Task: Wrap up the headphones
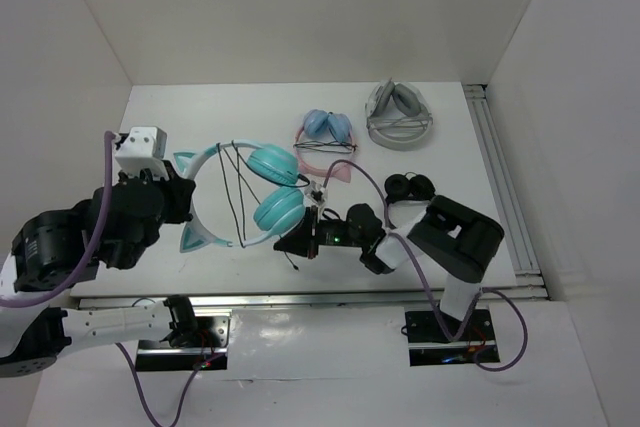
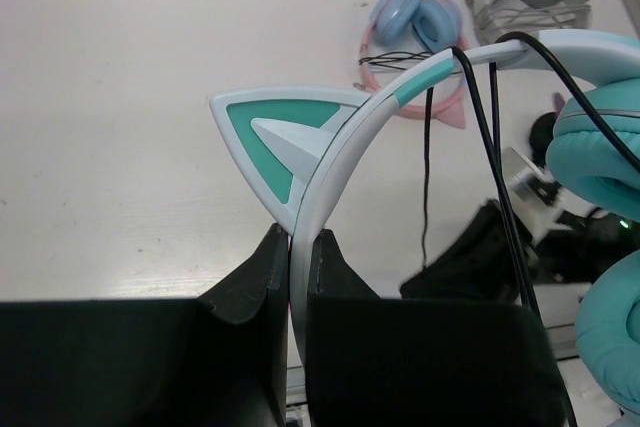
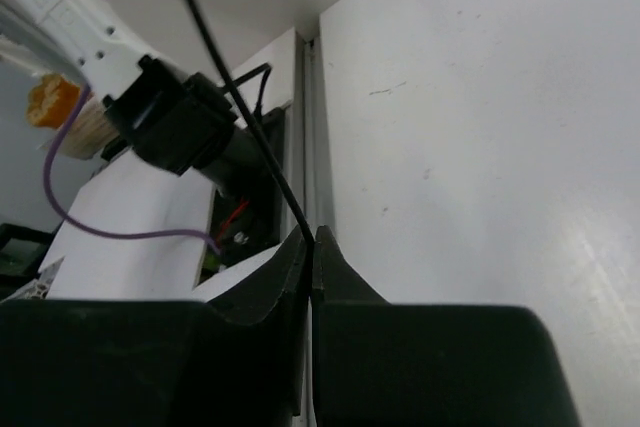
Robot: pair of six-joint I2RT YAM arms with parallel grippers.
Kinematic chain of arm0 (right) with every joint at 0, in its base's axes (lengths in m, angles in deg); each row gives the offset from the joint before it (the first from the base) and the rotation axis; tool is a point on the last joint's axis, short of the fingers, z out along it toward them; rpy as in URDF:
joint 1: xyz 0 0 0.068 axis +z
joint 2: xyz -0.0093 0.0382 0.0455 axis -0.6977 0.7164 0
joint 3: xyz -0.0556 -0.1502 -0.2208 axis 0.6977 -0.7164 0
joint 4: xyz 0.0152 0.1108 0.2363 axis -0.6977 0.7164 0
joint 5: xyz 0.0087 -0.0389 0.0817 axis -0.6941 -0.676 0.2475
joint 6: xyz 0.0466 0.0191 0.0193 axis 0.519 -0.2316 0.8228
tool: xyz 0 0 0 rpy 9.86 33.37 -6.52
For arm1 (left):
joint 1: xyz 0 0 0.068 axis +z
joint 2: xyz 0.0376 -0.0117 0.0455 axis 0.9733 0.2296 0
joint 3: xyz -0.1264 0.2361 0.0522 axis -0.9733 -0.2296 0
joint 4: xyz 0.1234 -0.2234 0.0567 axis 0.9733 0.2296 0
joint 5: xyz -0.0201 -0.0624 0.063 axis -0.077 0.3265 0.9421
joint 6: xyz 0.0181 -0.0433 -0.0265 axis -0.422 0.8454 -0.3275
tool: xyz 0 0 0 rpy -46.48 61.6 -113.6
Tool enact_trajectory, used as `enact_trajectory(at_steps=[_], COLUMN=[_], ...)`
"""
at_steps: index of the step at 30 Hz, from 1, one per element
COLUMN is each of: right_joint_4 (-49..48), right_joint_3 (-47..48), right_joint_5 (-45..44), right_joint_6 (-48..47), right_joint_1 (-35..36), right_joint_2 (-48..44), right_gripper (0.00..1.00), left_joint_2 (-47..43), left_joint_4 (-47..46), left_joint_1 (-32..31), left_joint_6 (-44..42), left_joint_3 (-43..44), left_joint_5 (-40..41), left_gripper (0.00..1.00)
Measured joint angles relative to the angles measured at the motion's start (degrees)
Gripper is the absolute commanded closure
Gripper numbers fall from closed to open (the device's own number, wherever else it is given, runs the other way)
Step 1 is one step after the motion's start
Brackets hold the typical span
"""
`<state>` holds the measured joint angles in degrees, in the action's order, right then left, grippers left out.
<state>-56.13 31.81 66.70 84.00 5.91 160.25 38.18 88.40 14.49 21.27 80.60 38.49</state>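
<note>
headphones (image 1: 276,209) in teal, over-ear, with a white-and-teal headband and two cat ears, are over the left middle of the white table (image 1: 200,112), between the two arms; whether they rest on it i cannot tell. the left gripper (image 2: 298,247) is clamped tight on the headband, a finger on either side of the band just below one cat ear. the thin black cable (image 2: 478,117) crosses the band in two strands beside the ear cups. the right gripper (image 3: 312,243) has its jaws closed to a sliver, the cable pinched between the tips. towards the back wall lie pink-banded headphones with blue cups (image 1: 326,129) and grey headphones (image 1: 398,112); small black headphones (image 1: 410,187) lie just beside the right arm.
</note>
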Motion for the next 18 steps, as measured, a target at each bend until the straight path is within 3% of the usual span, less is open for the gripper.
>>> enact_trajectory(at_steps=[4, 10, 18], right_joint_4=[1.31, 10.60, 34.27], right_joint_3=[-5.18, -4.52, 2.10], right_joint_5=[-7.32, -20.24, -36.44], right_joint_6=[-4.68, -13.44, -19.61], right_joint_1=[7.50, 21.68, 30.91], right_joint_2=[-7.54, -19.76, -30.91], right_gripper=[1.00, 1.00, 1.00], left_joint_2=[-0.22, 2.69, 8.33], left_joint_4=[-0.07, -2.08, -2.19], left_joint_1=[-0.11, -0.11, 3.32], left_joint_6=[2.34, 5.70, 9.11], left_joint_3=[-3.45, -5.16, -9.05], left_joint_5=[4.15, 8.07, 10.56], left_gripper=[1.00, 1.00, 1.00])
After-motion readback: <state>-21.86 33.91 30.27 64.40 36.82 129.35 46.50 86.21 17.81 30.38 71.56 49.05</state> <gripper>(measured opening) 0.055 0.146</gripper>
